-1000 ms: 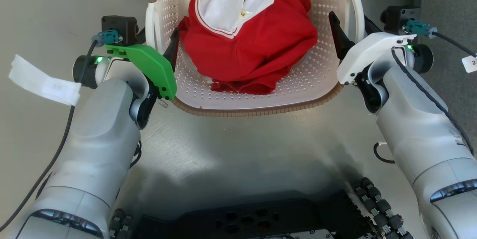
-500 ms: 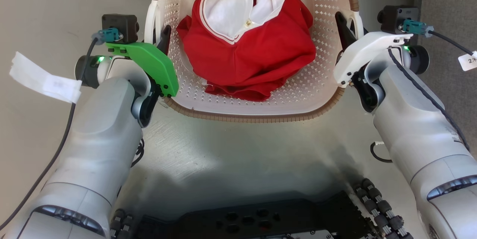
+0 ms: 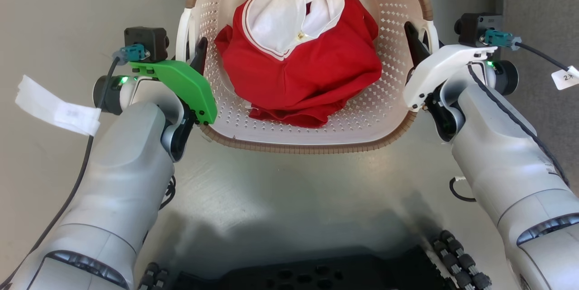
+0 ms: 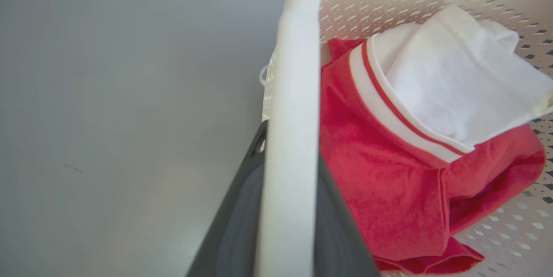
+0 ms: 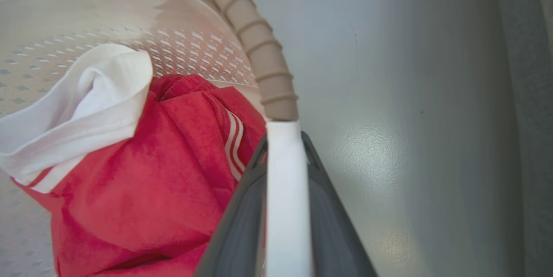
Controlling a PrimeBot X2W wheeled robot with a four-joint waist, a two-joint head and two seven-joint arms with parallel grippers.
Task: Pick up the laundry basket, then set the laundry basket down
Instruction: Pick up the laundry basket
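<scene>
Left hand [image 4: 290, 147], right hand [image 5: 285, 141] tightened on laundry basket [image 3: 307, 148] | red shirt [image 3: 312, 70] inside

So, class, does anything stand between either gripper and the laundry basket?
Nothing visible. The left gripper and right gripper each clamp a white side handle of the laundry basket; the red garment lies inside.
</scene>
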